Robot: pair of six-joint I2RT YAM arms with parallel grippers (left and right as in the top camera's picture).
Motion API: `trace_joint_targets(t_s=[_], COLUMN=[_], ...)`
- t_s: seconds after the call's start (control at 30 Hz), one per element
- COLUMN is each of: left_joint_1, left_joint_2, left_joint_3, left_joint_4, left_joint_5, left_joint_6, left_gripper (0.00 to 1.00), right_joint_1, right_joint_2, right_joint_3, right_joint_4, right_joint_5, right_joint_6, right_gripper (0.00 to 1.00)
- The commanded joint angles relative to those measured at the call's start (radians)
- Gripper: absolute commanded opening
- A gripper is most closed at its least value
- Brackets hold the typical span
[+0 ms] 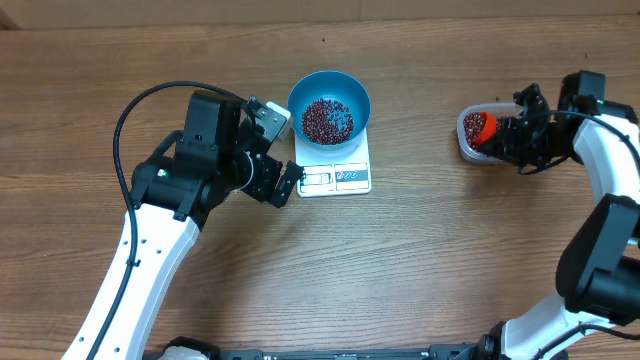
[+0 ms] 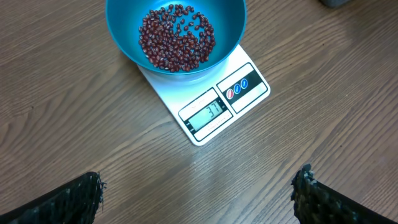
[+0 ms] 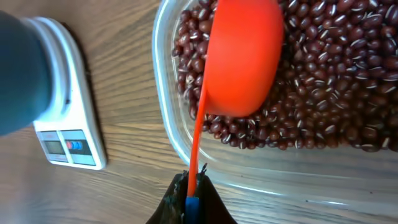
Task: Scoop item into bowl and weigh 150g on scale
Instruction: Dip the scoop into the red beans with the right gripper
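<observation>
Beans point(image 1: 328, 120) cover the floor of the bright blue bowl point(image 1: 358, 90), which stands on the white kitchen scale point(image 1: 335, 178) in the upper middle of the overhead frame. The scale's display point(image 2: 207, 112) and buttons lie along its near edge, clear of the bowl, and the display shows digits that are too faint to read from overhead but legible in the left wrist view.

The left claw point(image 1: 281, 147) hangs just left of the scale with its jaws spread wide and nothing between them.

At the right edge of the frame, the right claw point(image 3: 191, 200) is clamped tight on the thin handle of an orange scoop point(image 3: 242, 56). The scoop's rounded cup sits over more beans point(image 3: 336, 93) heaped in a clear plastic tub point(image 3: 163, 106). The tub rests on the wooden desk point(image 1: 200, 50), well apart from the scale.
</observation>
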Motion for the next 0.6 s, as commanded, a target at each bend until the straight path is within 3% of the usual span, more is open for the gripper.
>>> trace_joint_targets(t_s=[0.0, 0.27, 0.57], left_joint_1=[0.003, 0.004, 0.004], left_joint_2=[0.006, 0.006, 0.006], left_joint_3=[0.0, 0.0, 0.0], left_joint_4=[0.004, 0.004, 0.004], left_joint_5=[0.005, 0.005, 0.005], left_joint_6=[-0.01, -0.01, -0.01], left_gripper=[0.99, 1.0, 0.99], right_joint_1=[-0.047, -0.195, -0.288], right_joint_2=[0.003, 0.003, 0.003], right_joint_3=[-0.007, -0.007, -0.007], right_joint_4=[0.001, -0.039, -0.16], right_joint_5=[-0.122, -0.254, -0.46], right_joint_6=[0.002, -0.024, -0.229], right_gripper=[0.04, 0.04, 0.04])
